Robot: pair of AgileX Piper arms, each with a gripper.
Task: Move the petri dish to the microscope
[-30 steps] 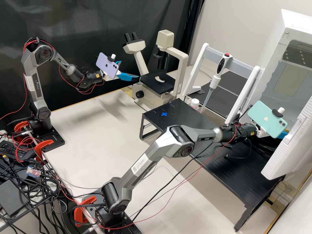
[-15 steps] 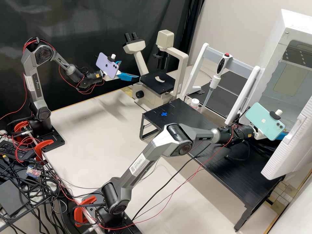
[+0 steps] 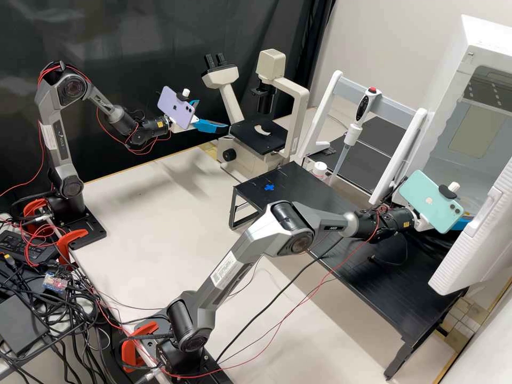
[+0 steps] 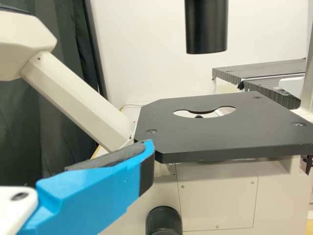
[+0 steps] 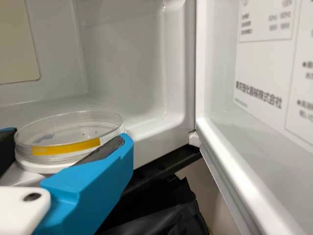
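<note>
My right gripper [image 3: 463, 222] is at the mouth of the white incubator in the high view, partly behind its phone. In the right wrist view the right gripper [image 5: 67, 142] is shut on the clear petri dish [image 5: 73, 128], which has a yellow strip on its side and lies level between both pads. The beige microscope [image 3: 303, 106] stands at the back of the bench, and my left gripper [image 3: 212, 118] is open just left of its black stage [image 3: 246, 140]. In the left wrist view one finger of the left gripper [image 4: 98, 188] is beside the stage [image 4: 220, 137] corner.
The white incubator [image 3: 472, 45] has its door [image 3: 480, 240] open at the right. A black raised table [image 3: 368, 277] carries a blue cross mark [image 3: 269, 187]. Behind it stand a white rack [image 3: 330, 101] with a pipette [image 3: 353, 133] and a white-capped bottle [image 3: 319, 169].
The right arm has drawn back slightly, toward the left and a little down in the high view. The left arm has stayed still.
</note>
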